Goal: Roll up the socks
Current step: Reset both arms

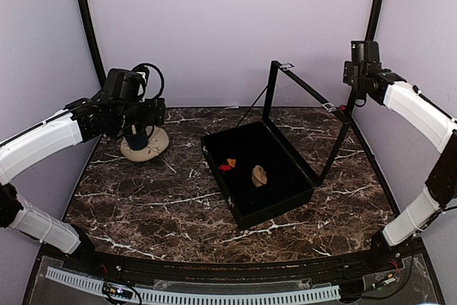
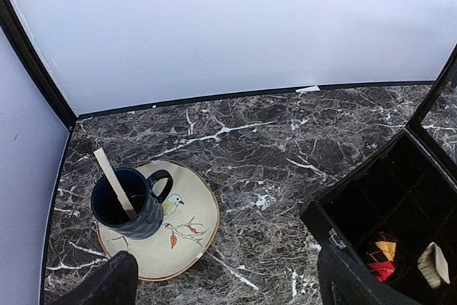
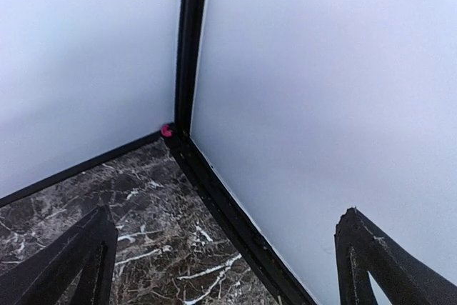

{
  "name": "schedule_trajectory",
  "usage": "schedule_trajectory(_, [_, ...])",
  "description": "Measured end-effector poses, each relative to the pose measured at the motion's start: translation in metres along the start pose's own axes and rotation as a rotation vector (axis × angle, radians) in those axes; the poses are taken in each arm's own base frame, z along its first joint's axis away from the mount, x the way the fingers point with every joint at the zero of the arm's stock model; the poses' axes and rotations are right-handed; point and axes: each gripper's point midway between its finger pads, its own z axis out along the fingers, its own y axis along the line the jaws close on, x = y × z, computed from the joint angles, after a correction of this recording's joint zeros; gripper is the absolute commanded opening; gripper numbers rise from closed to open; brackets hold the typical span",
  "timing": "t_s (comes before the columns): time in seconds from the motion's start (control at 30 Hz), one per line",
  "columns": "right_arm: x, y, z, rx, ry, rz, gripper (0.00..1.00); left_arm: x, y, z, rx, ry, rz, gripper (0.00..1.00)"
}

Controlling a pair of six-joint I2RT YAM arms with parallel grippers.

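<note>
The left arm (image 1: 43,141) and right arm (image 1: 421,116) had white shells and black joints. A black cable (image 1: 150,75) looped beside the black left gripper (image 2: 228,283).

The left arm (image 1: 43,141) is extended forward along the left side, with its wrist bent downward. The left tool (image 2: 227,256) is held well above the table, its fingers (image 2: 100,283) spread wide. The right arm (image 1: 421,116) is raised high toward the far right corner, and the right tool (image 3: 225,213) is likewise held with its fingers spread wide.
</note>
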Motion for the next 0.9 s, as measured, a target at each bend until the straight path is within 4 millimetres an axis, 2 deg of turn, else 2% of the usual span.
schedule_trajectory(0.1, [0.028,-0.016,0.022,0.030,0.059,0.009,1.00,0.005,0.008,0.007,-0.021,0.004,0.006,0.90])
schedule_trajectory(0.27, [0.090,-0.038,0.049,0.051,0.185,0.025,1.00,0.022,0.017,0.020,-0.049,0.020,0.021,0.90])
schedule_trajectory(0.37, [0.128,-0.038,0.053,0.046,0.260,0.013,0.99,0.031,0.016,0.027,-0.051,0.026,0.031,0.90])
schedule_trajectory(0.6, [0.194,-0.032,0.050,0.024,0.396,-0.002,0.99,0.054,0.015,0.042,-0.049,0.039,0.062,0.91])
schedule_trajectory(0.73, [0.217,-0.036,0.041,0.016,0.440,-0.006,1.00,0.060,0.017,0.046,-0.048,0.027,0.071,0.91])
schedule_trajectory(0.9, [0.208,-0.042,0.026,-0.019,0.403,0.030,1.00,0.063,0.019,0.051,-0.047,0.006,0.078,0.91])
